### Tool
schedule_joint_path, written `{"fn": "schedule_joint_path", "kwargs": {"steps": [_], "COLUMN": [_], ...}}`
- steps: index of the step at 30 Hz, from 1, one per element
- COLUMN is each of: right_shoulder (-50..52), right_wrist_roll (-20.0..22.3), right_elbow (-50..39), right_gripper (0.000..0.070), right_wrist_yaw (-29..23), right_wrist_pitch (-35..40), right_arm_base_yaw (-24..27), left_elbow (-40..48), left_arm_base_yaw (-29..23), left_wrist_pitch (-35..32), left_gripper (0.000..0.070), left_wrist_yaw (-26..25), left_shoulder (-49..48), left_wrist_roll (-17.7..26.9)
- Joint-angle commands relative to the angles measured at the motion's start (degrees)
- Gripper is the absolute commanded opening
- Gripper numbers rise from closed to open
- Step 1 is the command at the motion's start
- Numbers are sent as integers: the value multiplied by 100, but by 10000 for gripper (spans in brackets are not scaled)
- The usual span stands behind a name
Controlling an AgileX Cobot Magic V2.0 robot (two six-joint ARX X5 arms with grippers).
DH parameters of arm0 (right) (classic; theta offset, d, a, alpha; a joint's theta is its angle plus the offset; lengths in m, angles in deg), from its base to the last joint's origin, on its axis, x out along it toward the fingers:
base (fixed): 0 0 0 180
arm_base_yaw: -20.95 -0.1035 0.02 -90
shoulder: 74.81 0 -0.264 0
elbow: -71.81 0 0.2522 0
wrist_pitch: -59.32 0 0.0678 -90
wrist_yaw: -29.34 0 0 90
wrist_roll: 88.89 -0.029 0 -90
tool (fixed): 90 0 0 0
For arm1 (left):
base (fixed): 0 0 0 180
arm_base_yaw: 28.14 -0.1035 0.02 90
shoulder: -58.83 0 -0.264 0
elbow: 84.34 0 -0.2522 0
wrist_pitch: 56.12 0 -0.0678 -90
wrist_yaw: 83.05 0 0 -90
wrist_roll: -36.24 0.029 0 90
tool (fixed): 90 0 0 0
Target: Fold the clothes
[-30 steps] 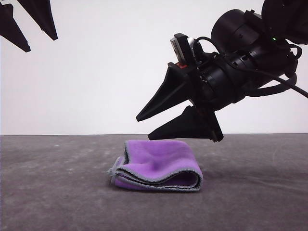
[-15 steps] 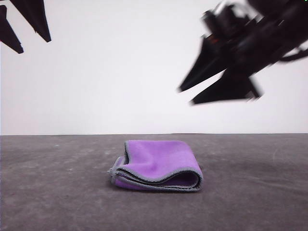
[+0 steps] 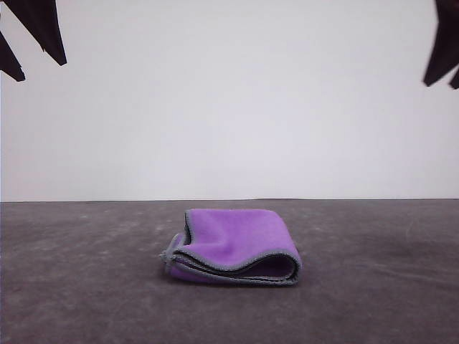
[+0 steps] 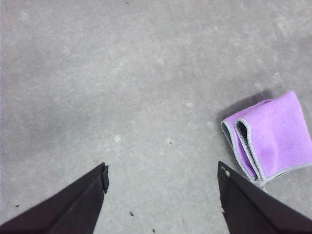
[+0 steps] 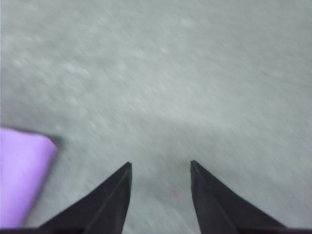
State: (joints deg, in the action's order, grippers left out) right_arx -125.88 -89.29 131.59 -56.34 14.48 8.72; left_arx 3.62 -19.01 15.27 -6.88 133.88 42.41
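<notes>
You are looking at a bare test bench in what seems a lab or studio: a grey, mottled table [image 3: 86, 287] is stretching back to a plain white wall [image 3: 229, 107], which is rising straight behind the table, with no household or shop furnishings showing.

Grey mottled tabletop [image 3: 86, 287] — plain white wall [image 3: 229, 107] behind.
</notes>
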Motion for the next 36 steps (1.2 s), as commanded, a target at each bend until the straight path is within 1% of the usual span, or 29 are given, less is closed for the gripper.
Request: {"fn": "schedule_joint_path", "kwargs": {"steps": [1, 2, 3, 4, 10, 11, 13, 21, 24, 27, 28, 30, 31, 34, 36], "right_shoulder": [-43, -47, -50, -52, -54, -54, -52, -50, -52, -52, -52, -52, -52, -52, -52], "right_wrist_roll": [106, 121, 130, 135, 126, 12, -159, -158, -158, -158, -158, -158, -158, -158, -158], "right_elbow": [59, 58, 57, 57, 57, 57, 59, 58, 57, 59, 59, 57, 57, 59, 59], "right_gripper": [144, 48, 2, 7, 7, 7, 7, 7, 7, 7, 7, 7, 7, 7, 7], "right_wrist_yaw": [-29, -28, -27, -27, -33, -25, 16, 10, 11, 13, 14, 10, 8, 10, 12], "right_wrist_pitch": [-19, -40, -49, -47, -6, -9, -10, 222, 233, 232, 232, 232, 232, 232, 234], "right_arm_base_yaw": [11, 10, 10, 10, 10, 10, 10, 5, 5, 5, 5, 6, 9, 10, 5], "left_elbow": [-105, -105, -105, -105, -105, -105, -105, -105, -105, -105, -105, -66, -5, 512, 1142], "left_arm_base_yaw": [11, 11, 11, 11, 17, 17, 17, 16, 59, -5, -6, 28, 58, 46, 10], "left_wrist_pitch": [-35, -19, -7, 0, -37, -19, -17, -28, -38, -63, -129, -287, -343, -868, -1559], "left_gripper": [402, 261, 128, 6, 0, 0, 0, 0, 0, 0, 0, 0, 0, 0, 0], "left_wrist_yaw": [-33, -33, -33, -33, -35, -36, -35, -35, -44, 31, 45, 40, 31, 35, 33], "left_shoulder": [42, 42, 42, 42, 42, 42, 42, 42, 40, -41, -85, -257, -371, -873, -1302], "left_wrist_roll": [17, 20, 28, 39, -1, -142, -278, -280, -280, -253, -184, 182, 232, 114, -18]}}
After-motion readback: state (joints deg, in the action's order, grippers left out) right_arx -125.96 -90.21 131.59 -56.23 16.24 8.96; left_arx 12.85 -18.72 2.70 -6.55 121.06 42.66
